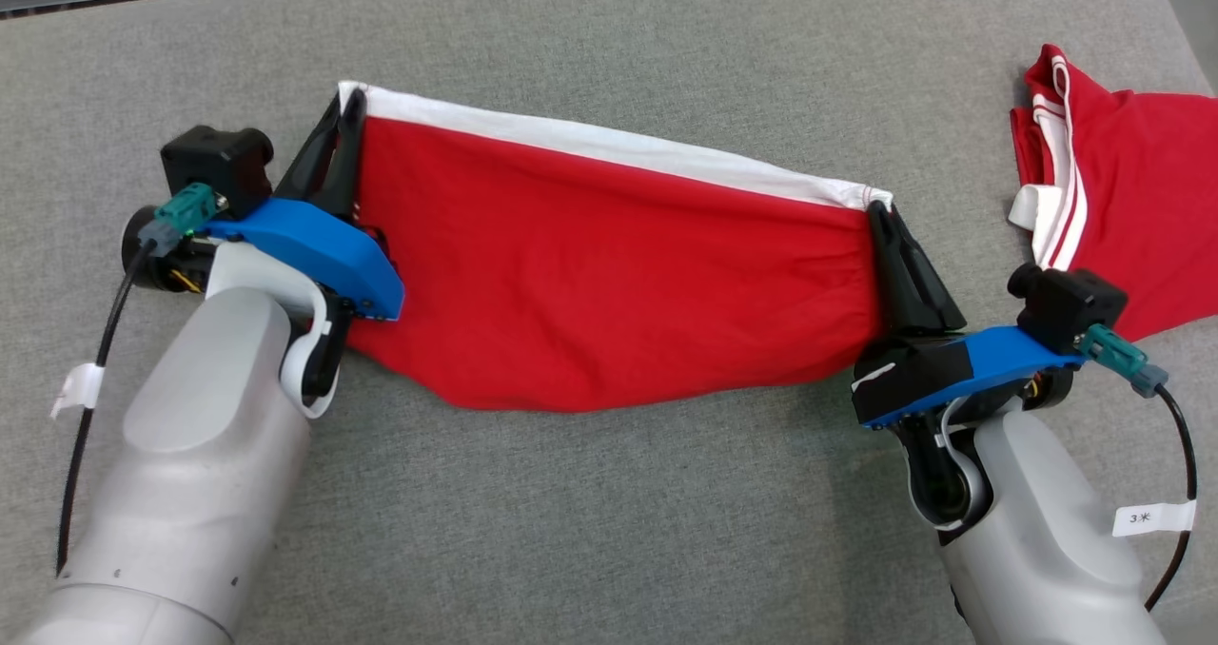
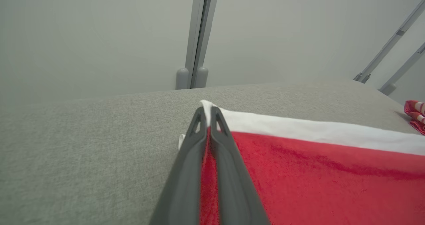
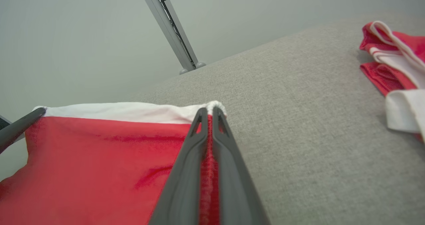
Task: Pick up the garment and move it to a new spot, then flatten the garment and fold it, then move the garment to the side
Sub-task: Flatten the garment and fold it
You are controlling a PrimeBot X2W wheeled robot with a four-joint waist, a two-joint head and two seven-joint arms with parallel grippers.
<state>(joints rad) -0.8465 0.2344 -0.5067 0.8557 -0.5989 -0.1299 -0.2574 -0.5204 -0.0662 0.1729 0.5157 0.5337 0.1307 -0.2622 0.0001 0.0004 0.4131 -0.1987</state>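
Note:
The garment [image 1: 609,264] is red with a white band along its top edge, stretched between my two grippers over the grey cushion. My left gripper [image 1: 347,103] is shut on its top left corner, and the left wrist view shows red cloth [image 2: 332,182] pinched between the dark fingers [image 2: 186,172]. At the top right corner my right gripper [image 1: 880,209] is shut on the cloth; the right wrist view shows the garment [image 3: 93,158] hanging left of its fingertips [image 3: 210,113]. The garment's lower edge sags in a curve on or just above the cushion.
A second red garment with white stripes [image 1: 1113,207] lies crumpled at the far right of the grey cushion [image 1: 609,531], also seen as a red and white heap [image 3: 395,69]. The cushion's back edge meets a pale wall with metal rails [image 2: 196,36].

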